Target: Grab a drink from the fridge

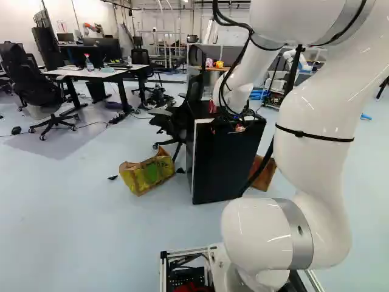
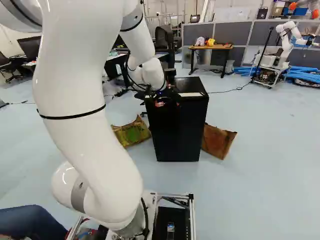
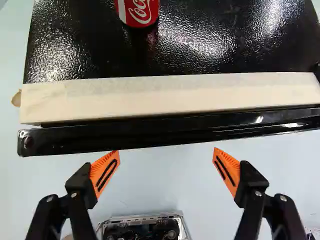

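"Pale, glossy floor [image 1: 91, 219] all round, and what stands on it?"

"Biggest thing ahead is the black fridge [image 2: 178, 135], with the white arm [image 1: 316, 115] reaching out to its top front edge."

"Is it open?"

"Looks shut. Its door [image 3: 150, 136] lies close along the pale strip [image 3: 165, 95] at the top front, so I can't tell you what's inside."

"Any other containers?"

"Two on the floor, one on either side of the fridge: a yellow and brown bag [image 1: 148, 173], and a brown carton or bag [image 2: 217, 141]. I can't make out what either holds."

"And the fingers [image 3: 106, 172]?"

"Spread wide, nothing between them. They're just out from the door's top edge, with the edge ahead of them."

"So where's the drink?"

"One red can [image 3: 138, 11] stands on top of the fridge, behind the strip. That's on it, not in it. It's the only drink I can see."

"Which step is this, then?"

"I'd call it lining up at the fridge, nothing grabbed. If the can is the one wanted, the fingers should go over the strip, come down astride it and close. If it's one from inside, the door has to be pulled first, without jolting that can."
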Robot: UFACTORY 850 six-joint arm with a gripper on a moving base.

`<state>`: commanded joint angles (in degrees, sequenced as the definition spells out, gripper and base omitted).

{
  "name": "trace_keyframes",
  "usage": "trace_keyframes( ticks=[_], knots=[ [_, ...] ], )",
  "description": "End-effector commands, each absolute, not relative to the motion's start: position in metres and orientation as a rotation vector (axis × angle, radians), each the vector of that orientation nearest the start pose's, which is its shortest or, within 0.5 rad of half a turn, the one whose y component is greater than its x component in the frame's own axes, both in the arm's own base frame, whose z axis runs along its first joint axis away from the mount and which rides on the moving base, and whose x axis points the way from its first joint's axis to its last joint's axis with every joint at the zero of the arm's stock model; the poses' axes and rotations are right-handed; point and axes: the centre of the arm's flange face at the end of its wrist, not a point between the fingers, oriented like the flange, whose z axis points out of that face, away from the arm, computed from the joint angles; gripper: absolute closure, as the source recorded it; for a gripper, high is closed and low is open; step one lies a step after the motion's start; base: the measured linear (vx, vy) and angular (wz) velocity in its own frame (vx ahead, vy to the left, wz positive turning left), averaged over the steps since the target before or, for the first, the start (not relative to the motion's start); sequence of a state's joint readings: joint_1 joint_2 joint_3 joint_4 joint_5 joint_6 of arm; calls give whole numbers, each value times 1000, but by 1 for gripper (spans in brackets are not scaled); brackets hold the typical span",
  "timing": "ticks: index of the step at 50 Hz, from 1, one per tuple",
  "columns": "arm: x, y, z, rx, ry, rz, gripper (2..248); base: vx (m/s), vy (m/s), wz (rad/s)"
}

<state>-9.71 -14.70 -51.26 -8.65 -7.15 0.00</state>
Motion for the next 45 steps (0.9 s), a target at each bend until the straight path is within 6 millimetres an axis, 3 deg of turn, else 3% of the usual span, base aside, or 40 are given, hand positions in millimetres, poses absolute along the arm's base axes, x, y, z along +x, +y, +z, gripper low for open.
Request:
trace_keyframes(
  ticks=[29,45],
  knots=[
    [511,-89,411,-3126,37,-854,3,0,0,0],
    [487,-87,412,-3130,44,-838,3,0,0,0]
  ],
)
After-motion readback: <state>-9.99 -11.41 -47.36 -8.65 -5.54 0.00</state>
